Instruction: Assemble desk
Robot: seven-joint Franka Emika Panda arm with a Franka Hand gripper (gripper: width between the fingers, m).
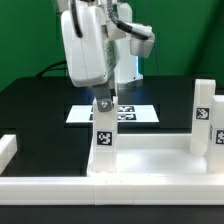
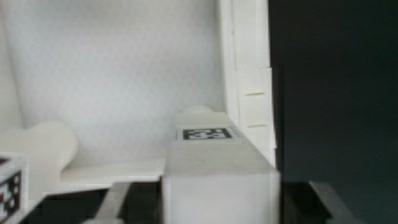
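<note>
The desk's white tabletop [image 1: 140,160] lies rim-up at the front of the table, and its raised rim [image 2: 251,90] also shows in the wrist view. One white tagged leg [image 1: 103,138] stands upright at the tabletop's corner toward the exterior view's left. My gripper [image 1: 103,104] hangs directly over it and straddles its top. In the wrist view the leg [image 2: 221,165] sits between the dark fingers [image 2: 326,203], and the gripper [image 2: 221,204] is closed on it. A second leg [image 1: 204,115] stands upright at the corner toward the exterior view's right.
The marker board [image 1: 85,114] lies flat behind the tabletop on the black table. White border bars run along the front [image 1: 110,187] and at the exterior view's left [image 1: 6,150]. Another tagged white piece [image 2: 11,178] shows at the edge of the wrist view.
</note>
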